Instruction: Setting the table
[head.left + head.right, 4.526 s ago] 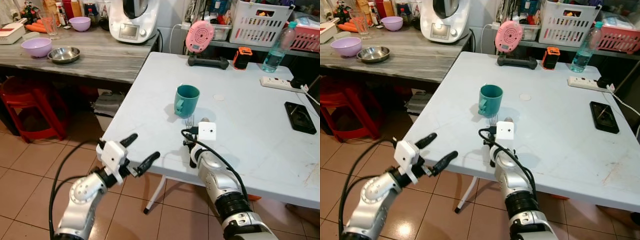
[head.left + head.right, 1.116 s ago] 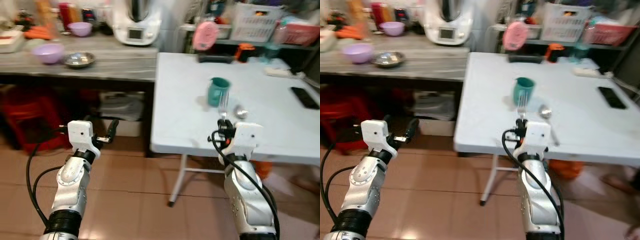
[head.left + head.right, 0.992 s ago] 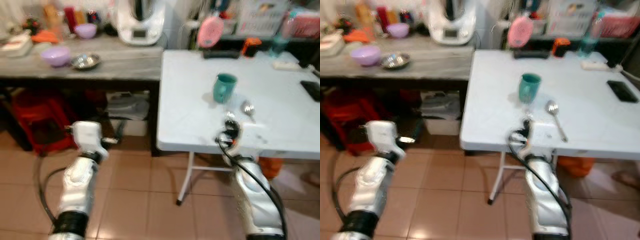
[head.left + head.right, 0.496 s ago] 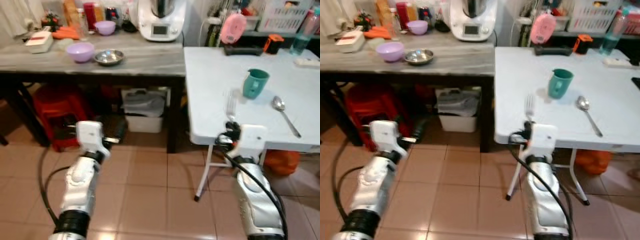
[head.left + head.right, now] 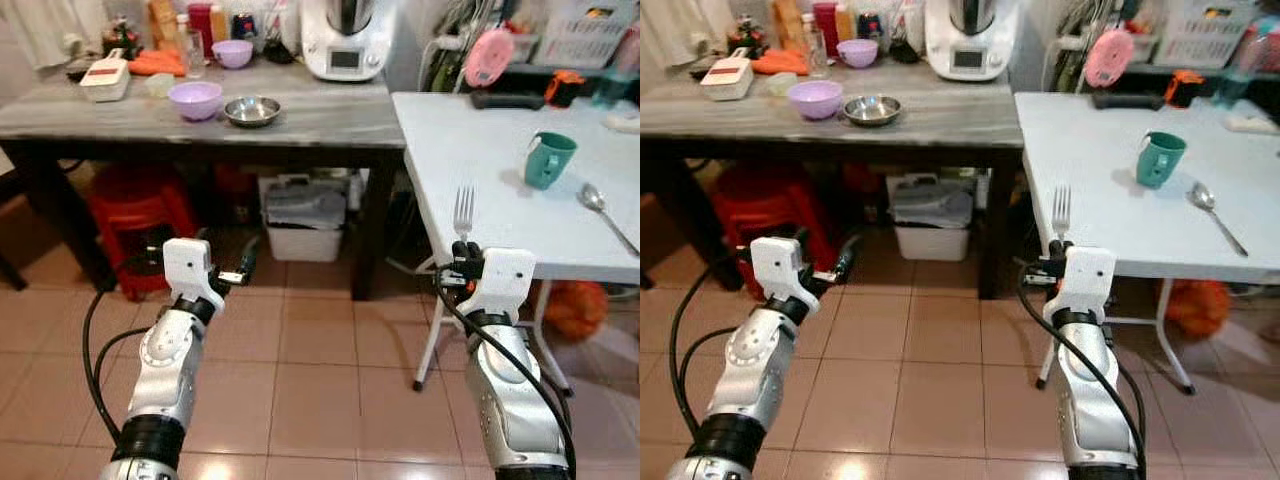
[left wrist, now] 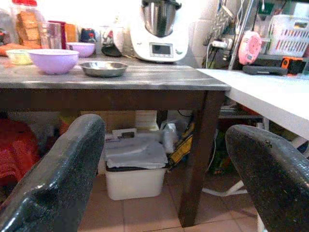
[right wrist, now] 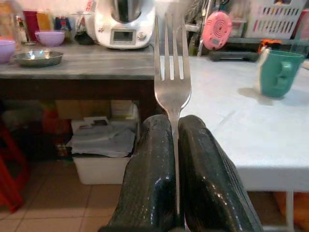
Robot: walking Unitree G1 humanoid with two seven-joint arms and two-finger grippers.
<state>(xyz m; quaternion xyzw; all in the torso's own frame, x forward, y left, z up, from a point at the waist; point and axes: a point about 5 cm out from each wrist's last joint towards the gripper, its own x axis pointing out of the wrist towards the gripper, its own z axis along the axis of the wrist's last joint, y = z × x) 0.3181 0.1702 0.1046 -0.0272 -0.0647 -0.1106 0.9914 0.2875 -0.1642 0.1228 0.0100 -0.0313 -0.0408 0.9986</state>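
Note:
My right gripper [image 5: 462,252] is shut on a steel fork [image 5: 463,211], held about level with its tines forward, in front of the near left corner of the white table [image 5: 470,140]. In the right wrist view both black fingers [image 7: 149,159] pinch the fork [image 7: 172,72] by its handle. A teal mug [image 5: 547,160] and a spoon [image 5: 600,208] rest on the table further right. My left gripper [image 5: 243,268] is raised to about table height over the floor, open with nothing in it [image 6: 164,126].
A grey wooden counter [image 5: 120,115] on the left carries a purple bowl [image 5: 195,98], a steel bowl [image 5: 251,109] and a white kitchen machine [image 5: 345,40]. Under it stand a red stool [image 5: 140,215] and a white bin [image 5: 305,228]. Tiled floor [image 5: 320,400] lies ahead.
The whole view has pulled back from the white table and swung left, so the counter takes up more of it. The fork stays about level in my right gripper.

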